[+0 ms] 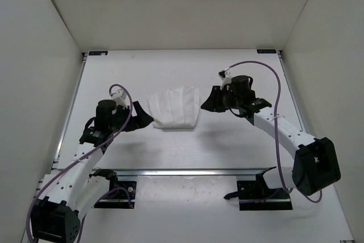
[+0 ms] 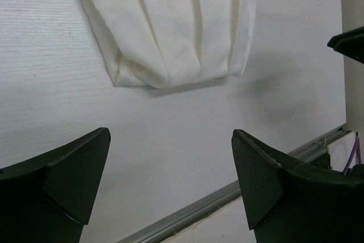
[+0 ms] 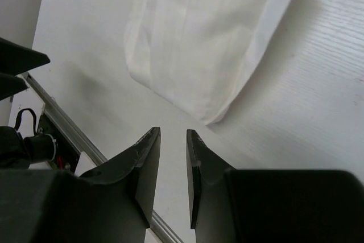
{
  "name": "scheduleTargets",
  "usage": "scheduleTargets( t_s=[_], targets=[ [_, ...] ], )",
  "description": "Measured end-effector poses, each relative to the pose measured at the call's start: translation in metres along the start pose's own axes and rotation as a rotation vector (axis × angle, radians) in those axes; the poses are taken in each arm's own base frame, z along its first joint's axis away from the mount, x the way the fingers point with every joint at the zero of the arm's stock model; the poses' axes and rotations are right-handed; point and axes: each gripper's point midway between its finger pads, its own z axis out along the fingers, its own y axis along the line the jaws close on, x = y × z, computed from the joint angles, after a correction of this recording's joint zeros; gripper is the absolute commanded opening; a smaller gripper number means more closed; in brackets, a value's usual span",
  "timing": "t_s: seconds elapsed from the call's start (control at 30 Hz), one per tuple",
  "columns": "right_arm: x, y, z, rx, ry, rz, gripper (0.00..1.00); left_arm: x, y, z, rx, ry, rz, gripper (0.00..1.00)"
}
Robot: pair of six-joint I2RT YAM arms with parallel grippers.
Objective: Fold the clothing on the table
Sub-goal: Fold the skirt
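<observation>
Clothing (image 1: 173, 110) sits mid-table (image 1: 239, 146), compact creased bundle between both arms. Left gripper (image 2: 170, 152) spread wide, empty, just beside the bundle. Right gripper (image 3: 173, 140) parted only narrowly, nothing held. Neither touches the cloth, probably so the fold lies undisturbed.

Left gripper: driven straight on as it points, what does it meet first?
Probably the clothing, its folded end dead ahead of the left gripper. Tilt is unclear; it might touch bare table first.
</observation>
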Motion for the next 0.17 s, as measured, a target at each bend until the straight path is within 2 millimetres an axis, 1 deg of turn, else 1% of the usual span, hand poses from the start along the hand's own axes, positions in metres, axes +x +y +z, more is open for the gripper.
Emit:
scheduleTargets(
  t_s=[0.1,0.17],
  targets=[
    [-0.0056,-0.0037,-0.0042,0.007,-0.019,0.004,0.23,0.0009,-0.0088,-0.0013,0.033,-0.001,0.022,0.99],
    [-0.0049,-0.0021,-0.0038,0.005,-0.018,-0.001,0.23,0.0025,-0.0124,-0.0022,0.048,0.004,0.029,0.99]
  ],
)
